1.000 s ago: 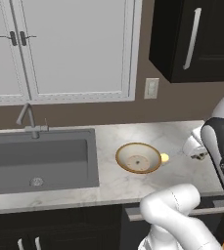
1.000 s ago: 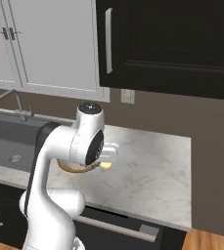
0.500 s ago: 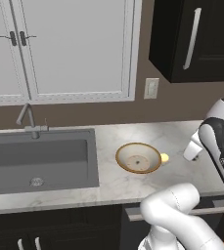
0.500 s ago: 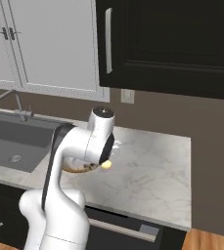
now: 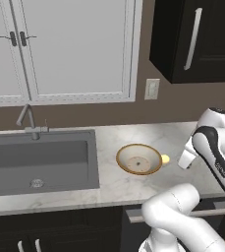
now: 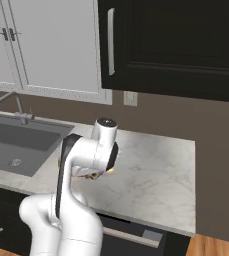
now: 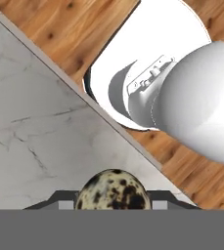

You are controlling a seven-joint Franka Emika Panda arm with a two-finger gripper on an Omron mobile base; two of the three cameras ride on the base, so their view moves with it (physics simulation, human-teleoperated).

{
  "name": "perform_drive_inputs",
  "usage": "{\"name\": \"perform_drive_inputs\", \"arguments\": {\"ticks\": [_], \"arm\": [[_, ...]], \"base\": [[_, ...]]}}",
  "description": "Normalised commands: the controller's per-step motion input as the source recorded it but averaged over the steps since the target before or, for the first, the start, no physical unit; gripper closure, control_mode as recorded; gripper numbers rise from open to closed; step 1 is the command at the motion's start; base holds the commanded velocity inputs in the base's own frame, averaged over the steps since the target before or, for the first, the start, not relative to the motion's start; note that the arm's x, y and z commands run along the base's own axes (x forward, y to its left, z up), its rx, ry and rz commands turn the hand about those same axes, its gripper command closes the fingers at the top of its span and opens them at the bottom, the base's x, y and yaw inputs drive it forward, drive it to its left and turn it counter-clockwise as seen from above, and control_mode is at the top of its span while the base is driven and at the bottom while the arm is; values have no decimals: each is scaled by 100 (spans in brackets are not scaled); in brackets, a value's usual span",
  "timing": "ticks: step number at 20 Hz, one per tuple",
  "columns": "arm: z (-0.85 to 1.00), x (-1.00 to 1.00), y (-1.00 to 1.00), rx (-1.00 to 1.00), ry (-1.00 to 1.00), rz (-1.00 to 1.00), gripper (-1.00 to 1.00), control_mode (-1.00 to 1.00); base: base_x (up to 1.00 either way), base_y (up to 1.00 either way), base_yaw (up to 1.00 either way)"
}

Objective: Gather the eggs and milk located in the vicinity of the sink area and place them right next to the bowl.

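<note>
In the hand view my gripper (image 7: 112,196) is open over a speckled egg (image 7: 112,189), which lies on the marble counter. The bowl (image 5: 139,159), golden-brown rimmed with a pale inside, sits on the counter right of the sink (image 5: 60,165). A small pale yellow egg (image 5: 165,158) lies touching the bowl's right side, and it also peeks out beside my arm in the right base view (image 6: 110,170). My hand's white body (image 5: 186,158) hangs just right of that egg. In the right base view my arm covers most of the bowl (image 6: 83,173). The milk is out of view.
A thin faucet (image 5: 28,120) stands behind the sink (image 6: 16,145). Bare marble counter (image 6: 151,170) stretches right of the bowl to its end. Dark wall cabinets (image 5: 197,39) hang above. Wooden floor (image 7: 84,29) lies past the counter edge.
My arm has shifted slightly toward the yellow egg, carrying the hand with it. The bowl and the yellow egg beside it have not moved.
</note>
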Motion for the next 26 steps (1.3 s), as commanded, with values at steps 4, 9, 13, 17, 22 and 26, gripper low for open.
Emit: {"name": "perform_drive_inputs", "arguments": {"ticks": [4,9,13,17,22,26], "arm": [[-27,24,-23,0,-4,36,100,-100],[-37,19,-25,0,-9,23,100,-100],[-56,23,-32,0,-20,15,100,-100],[-50,24,-40,0,-21,15,100,-100],[-19,15,-32,0,-11,18,100,-100],[0,24,-7,0,-1,19,100,-100]], "base": [[0,0,0],[0,0,0],[0,0,0],[0,0,0],[0,0,0],[0,0,0]]}}
